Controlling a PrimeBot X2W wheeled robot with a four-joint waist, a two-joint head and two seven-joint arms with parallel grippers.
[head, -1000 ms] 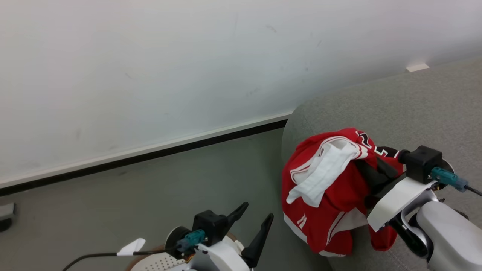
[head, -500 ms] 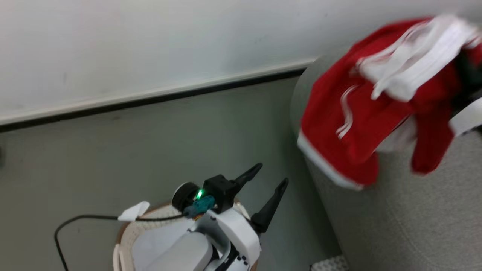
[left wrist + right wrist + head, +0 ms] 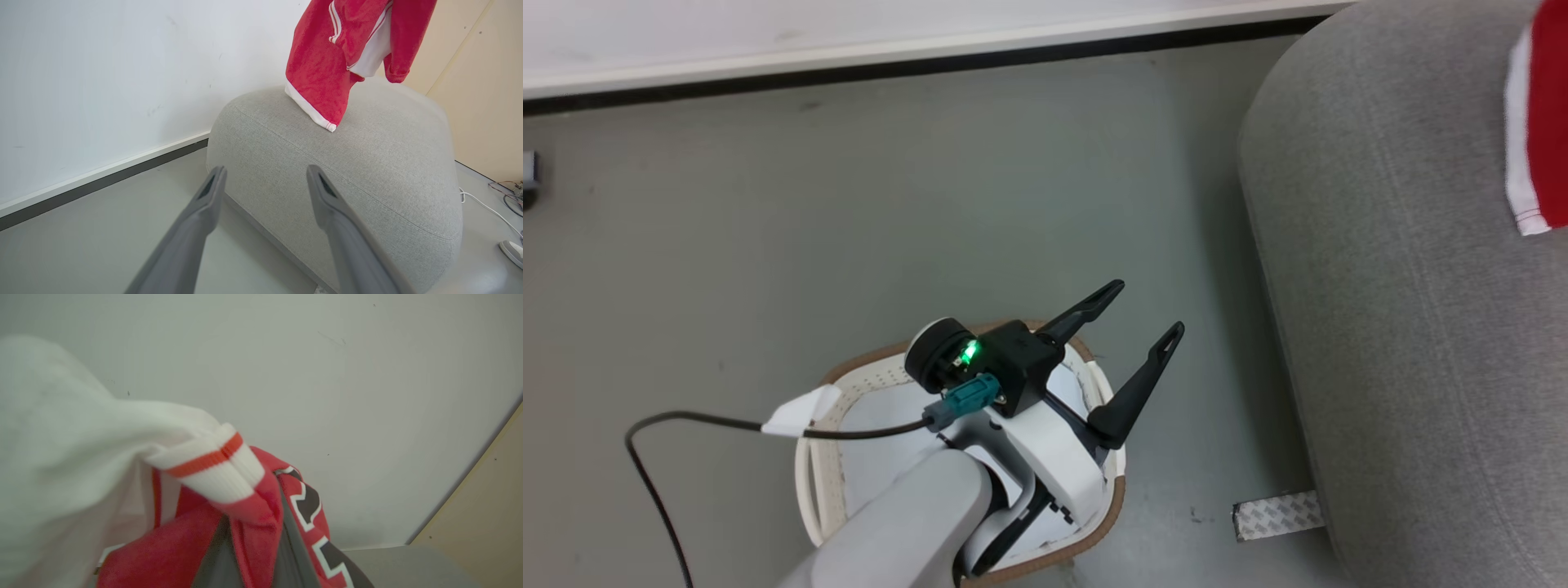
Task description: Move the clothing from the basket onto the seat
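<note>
Clothing clamped in right end effector, hanging over seat's end; left end effector spread apart above basket; head view dipped basketward since a second ago.

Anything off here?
Nothing spilled or damaged. The clothing hangs bunched from the right gripper above the seat, not yet laid out on it. One oddity: a grey patterned strip lies on the floor at the seat's base.

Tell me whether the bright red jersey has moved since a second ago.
Yes. The bright red white-trimmed jersey has left the rounded end of the light grey fabric sofa, going rightward, farther over it.
</note>
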